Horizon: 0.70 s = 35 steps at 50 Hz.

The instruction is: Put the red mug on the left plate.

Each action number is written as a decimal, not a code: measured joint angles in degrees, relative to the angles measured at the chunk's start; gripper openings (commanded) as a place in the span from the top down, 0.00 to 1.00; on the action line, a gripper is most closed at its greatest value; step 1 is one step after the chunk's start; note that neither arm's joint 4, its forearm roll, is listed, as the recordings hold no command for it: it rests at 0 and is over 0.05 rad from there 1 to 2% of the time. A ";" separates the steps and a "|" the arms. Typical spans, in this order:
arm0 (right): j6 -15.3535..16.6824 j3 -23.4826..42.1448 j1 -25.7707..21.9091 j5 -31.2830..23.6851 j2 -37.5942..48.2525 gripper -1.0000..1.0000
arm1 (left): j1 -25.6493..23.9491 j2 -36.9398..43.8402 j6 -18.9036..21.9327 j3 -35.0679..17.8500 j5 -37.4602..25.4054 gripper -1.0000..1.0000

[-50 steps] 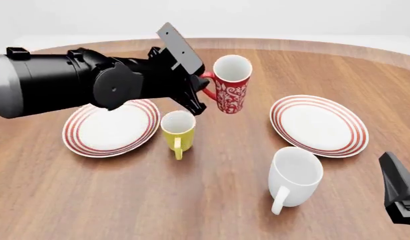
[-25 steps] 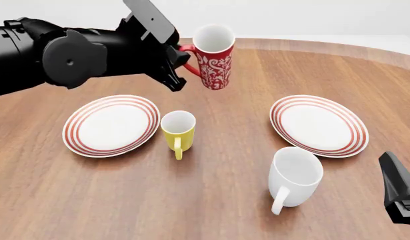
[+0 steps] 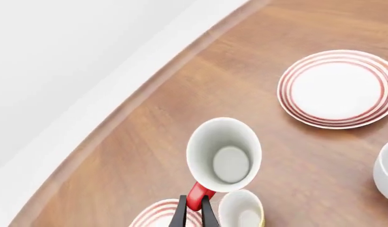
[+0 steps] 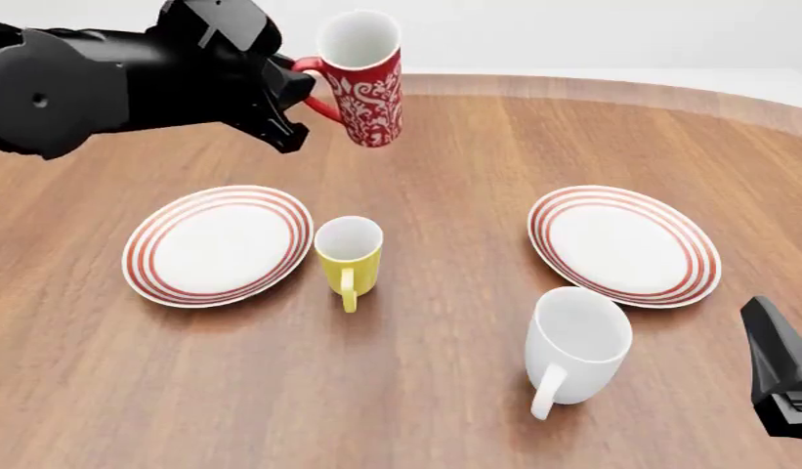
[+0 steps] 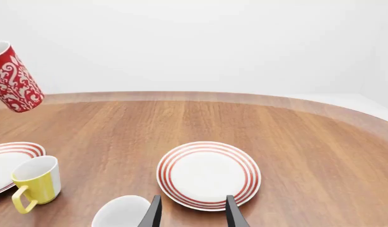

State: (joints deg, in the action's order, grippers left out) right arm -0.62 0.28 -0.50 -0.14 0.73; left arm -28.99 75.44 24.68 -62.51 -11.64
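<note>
While the left gripper (image 4: pixel 300 96) pinched its handle, the red mug (image 4: pixel 364 80) hung high above the table (image 4: pixel 440 391).
From left to right lay the left plate (image 4: pixel 218 245), bare, a yellow mug (image 4: pixel 347 257) just beside it, a white mug (image 4: pixel 576 344) and a second ringed plate (image 4: pixel 623 244); the right gripper (image 5: pixel 192 210) stood open and empty at the right edge. No writing showed anywhere, only the mug's white floral pattern.

right gripper (image 5: pixel 192 213) cropped, white mug (image 5: pixel 121 212) cropped
</note>
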 measured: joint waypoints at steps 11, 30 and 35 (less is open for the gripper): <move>0.00 0.00 0.00 0.00 0.00 0.00 | 3.70 -1.79 -0.11 2.26 0.48 1.00; 0.00 0.00 0.00 0.00 0.00 0.00 | 9.46 -4.93 -0.26 5.41 0.84 1.00; 0.00 0.00 0.00 0.00 0.00 0.00 | 10.76 -5.53 -0.67 6.22 1.30 1.00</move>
State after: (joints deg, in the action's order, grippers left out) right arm -0.62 0.28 -0.51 -0.14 0.73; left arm -18.23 69.90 24.01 -56.29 -10.34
